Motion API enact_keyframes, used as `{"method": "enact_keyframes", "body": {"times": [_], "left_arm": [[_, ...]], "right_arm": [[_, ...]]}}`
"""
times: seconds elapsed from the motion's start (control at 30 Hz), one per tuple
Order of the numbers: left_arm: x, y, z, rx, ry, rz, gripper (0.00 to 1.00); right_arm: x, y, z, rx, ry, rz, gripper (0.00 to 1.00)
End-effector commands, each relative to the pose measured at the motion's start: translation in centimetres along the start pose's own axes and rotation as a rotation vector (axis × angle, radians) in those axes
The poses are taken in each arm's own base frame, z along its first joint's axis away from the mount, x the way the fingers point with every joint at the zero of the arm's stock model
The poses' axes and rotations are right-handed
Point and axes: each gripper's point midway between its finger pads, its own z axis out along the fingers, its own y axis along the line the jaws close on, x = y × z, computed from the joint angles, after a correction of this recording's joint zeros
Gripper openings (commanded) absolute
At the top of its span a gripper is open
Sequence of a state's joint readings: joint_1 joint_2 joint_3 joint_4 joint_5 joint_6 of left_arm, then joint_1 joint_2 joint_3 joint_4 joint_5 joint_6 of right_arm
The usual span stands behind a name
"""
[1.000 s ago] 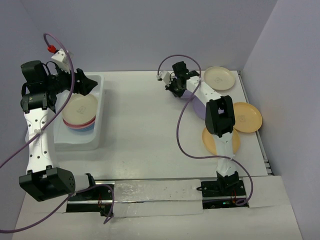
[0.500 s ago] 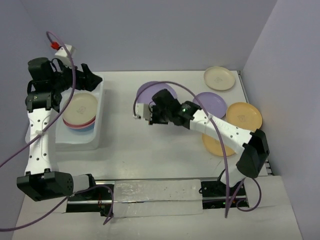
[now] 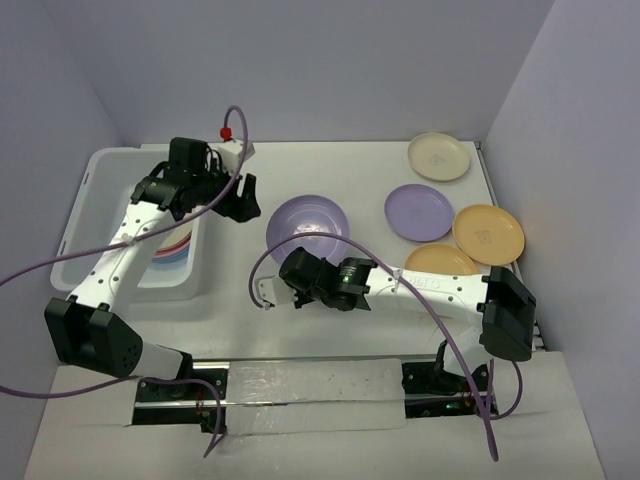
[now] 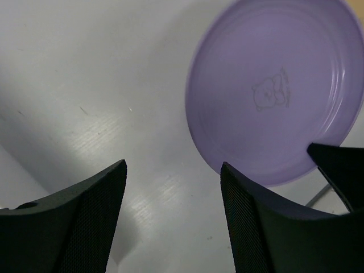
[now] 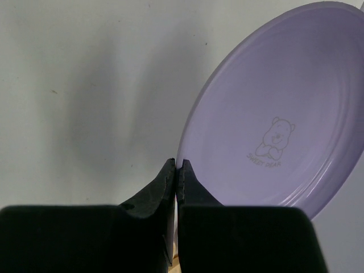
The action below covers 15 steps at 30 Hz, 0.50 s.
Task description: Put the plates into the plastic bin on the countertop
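Plates, pastel plastic, round and shallow; we list them by view.

Top view: purple plate (image 3: 308,222), near the middle of the table (image 3: 340,165), its near rim pinched by the right hand (image 3: 303,262); whether it touches the table we cannot tell. Left hand (image 3: 246,198) just beside its left edge, fingers spread, holding nothing. Bin (image 3: 100,162), translucent white, at the left of the table; stacked plates (image 3: 180,250) inside, pink and blue rims showing under the left arm. Four plates lie flat at the right: cream plate (image 3: 438,156) at the far corner, second purple plate (image 3: 420,212), orange plate (image 3: 488,233) and yellow-orange plate (image 3: 440,258), partly under the right arm.

Left wrist view: purple plate (image 4: 276,91), bear mark at centre, beyond the left hand (image 4: 173,219); both fingers (image 4: 85,227) wide apart, only bare table (image 4: 85,74) between them. We note a dark finger (image 4: 341,170) of the right hand at the plate's lower rim.

Right wrist view: right hand (image 5: 177,173) pressed together on the rim of the purple plate (image 5: 273,125); bear mark and "SWEET BEAR" on its face; table (image 5: 74,74) behind.
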<state>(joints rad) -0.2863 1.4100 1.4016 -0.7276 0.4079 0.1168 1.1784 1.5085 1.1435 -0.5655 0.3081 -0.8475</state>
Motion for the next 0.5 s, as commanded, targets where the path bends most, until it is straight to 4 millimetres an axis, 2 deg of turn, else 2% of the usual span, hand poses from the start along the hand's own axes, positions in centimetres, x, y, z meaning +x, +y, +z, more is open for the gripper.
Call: {"method": "enact_keyframes", "body": {"times": [0.0, 0.3, 0.4, 0.47], "left_arm": [[1.3, -1.2, 0.5, 0.007, 0.040, 0.048, 0.73], [2.2, -2.8, 2.1, 0.050, 0.063, 0.073, 0.72], [2.0, -2.5, 2.5, 0.039, 0.060, 0.060, 0.67], [2.1, -2.5, 3.2, 0.049, 0.072, 0.040, 0.61]], "right_arm": [[-1.5, -2.8, -2.7, 0.124, -0.048, 0.037, 0.00], [-2.9, -2.4, -3.8, 0.124, -0.085, 0.049, 0.00], [-3.4, -2.5, -4.3, 0.129, -0.101, 0.054, 0.00], [-3.8, -2.4, -4.7, 0.130, -0.109, 0.054, 0.00]]}}
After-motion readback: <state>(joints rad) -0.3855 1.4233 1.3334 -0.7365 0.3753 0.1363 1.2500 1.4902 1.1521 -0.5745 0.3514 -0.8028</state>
